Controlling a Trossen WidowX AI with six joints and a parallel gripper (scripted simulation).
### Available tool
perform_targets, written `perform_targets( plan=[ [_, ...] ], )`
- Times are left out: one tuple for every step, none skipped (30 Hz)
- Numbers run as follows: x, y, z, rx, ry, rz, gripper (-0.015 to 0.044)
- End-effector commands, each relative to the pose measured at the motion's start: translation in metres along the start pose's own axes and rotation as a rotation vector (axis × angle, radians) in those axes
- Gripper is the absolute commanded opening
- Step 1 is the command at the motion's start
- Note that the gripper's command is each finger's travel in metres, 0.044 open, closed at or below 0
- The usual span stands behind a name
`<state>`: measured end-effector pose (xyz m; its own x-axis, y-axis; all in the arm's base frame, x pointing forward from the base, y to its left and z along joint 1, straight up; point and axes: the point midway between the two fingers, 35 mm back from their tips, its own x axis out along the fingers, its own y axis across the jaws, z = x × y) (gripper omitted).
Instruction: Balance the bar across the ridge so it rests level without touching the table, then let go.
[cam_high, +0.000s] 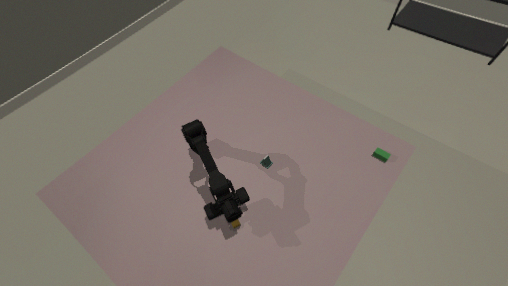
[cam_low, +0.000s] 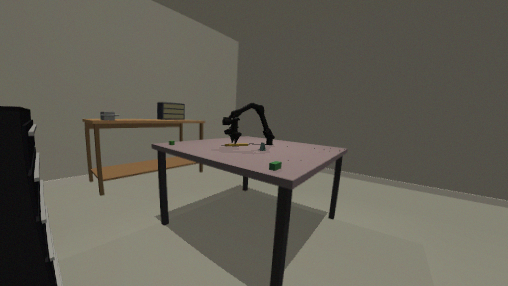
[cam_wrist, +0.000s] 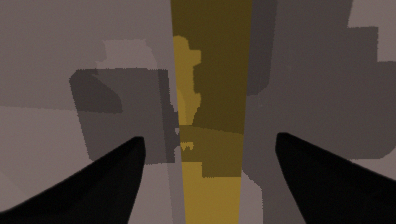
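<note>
We had the gripper (cam_wrist: 210, 145) poised over the yellow bar (cam_wrist: 212, 100), which lay flat on the pink table (cam_high: 300, 115), well apart from the small teal ridge (cam_high: 267, 161). The jaws stood open and empty, one either side of the bar.

To do the grasp well, we judged we should come straight down with the bar centred between the jaws and close near its middle, since an off-centre hold would likely tip it once it was set on the ridge.

The wrist view showed that the bar ran lengthwise between the jaws. In the top view the arm hid nearly all of it, leaving only a yellow tip at the gripper. The exterior view showed how low the gripper hung over the bar, and the top view showed a green block (cam_high: 382, 154) near the table's edge.
</note>
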<state>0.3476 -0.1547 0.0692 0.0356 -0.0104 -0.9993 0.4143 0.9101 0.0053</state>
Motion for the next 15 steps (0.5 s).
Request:
perform_targets(
  plan=[
    [0.007, -0.001, -0.001, -0.003, 0.004, -0.005, 0.0315],
    [0.009, -0.001, -0.001, -0.003, 0.004, -0.005, 0.0315],
    [0.011, -0.001, -0.001, -0.003, 0.004, -0.005, 0.0315],
    [0.012, -0.001, -0.001, -0.003, 0.004, -0.005, 0.0315],
    [0.014, -0.001, -0.001, -0.003, 0.004, -0.005, 0.0315],
    [0.016, -0.001, -0.001, -0.003, 0.004, -0.005, 0.0315],
    [0.017, -0.001, -0.001, -0.003, 0.004, -0.005, 0.0315],
    [0.018, -0.001, -0.001, -0.003, 0.004, -0.005, 0.0315],
    [0.018, -0.001, -0.001, -0.003, 0.004, -0.005, 0.0315],
    [0.018, -0.001, -0.001, -0.003, 0.004, -0.005, 0.0315],
    [0.018, -0.001, -0.001, -0.003, 0.004, -0.005, 0.0315],
    [0.018, -0.001, -0.001, -0.003, 0.004, -0.005, 0.0315],
    [0.018, -0.001, -0.001, -0.003, 0.004, -0.005, 0.0315],
    [0.018, -0.001, -0.001, -0.003, 0.004, -0.005, 0.0315],
    [0.018, -0.001, -0.001, -0.003, 0.004, -0.005, 0.0315]
  ],
)
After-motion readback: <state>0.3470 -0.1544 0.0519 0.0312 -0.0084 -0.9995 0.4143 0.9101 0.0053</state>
